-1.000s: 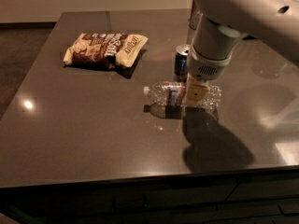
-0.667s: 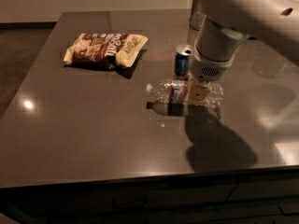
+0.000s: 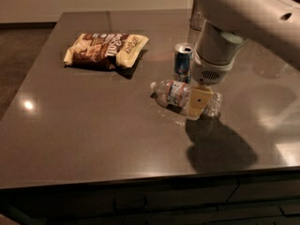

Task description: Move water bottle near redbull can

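Observation:
The water bottle (image 3: 176, 93) lies on its side on the dark table (image 3: 93, 125), white cap pointing left. The redbull can (image 3: 183, 61) stands upright just behind it, a small gap apart. My gripper (image 3: 197, 102) hangs from the white arm and comes down over the bottle's right half. One cream finger (image 3: 196, 106) shows in front of the bottle, its tip above the table beside the bottle's near edge. The other finger is hidden behind the bottle. The jaws straddle the bottle and look open.
A brown and cream snack bag (image 3: 105, 48) lies at the back left. A grey metal cup (image 3: 197, 18) stands behind the arm at the back, partly hidden. The table's front edge (image 3: 140, 177) runs across below.
The near finger has shifted slightly toward the camera, away from the bottle's side. The bottle has turned, its right end swung toward the camera; the can has stayed in place.

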Tool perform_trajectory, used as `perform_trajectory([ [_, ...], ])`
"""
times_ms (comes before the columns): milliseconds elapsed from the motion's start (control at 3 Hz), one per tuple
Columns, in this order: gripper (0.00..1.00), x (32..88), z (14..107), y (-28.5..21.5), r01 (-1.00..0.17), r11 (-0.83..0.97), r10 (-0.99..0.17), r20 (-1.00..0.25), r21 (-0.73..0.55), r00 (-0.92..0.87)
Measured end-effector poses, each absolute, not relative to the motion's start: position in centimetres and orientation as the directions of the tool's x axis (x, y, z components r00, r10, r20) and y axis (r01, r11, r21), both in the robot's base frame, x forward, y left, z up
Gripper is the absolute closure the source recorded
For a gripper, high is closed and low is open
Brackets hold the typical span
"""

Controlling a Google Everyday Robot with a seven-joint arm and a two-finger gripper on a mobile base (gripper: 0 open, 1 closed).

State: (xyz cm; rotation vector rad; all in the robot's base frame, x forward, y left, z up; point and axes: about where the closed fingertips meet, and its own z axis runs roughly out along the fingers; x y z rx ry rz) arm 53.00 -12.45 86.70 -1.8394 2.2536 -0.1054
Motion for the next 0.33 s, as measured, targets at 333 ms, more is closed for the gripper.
perform_trajectory([
  [333, 0.0, 52.99, 86.68, -12.45, -0.957, 0.209, -0.974, -0.132, -0.2, -0.186],
])
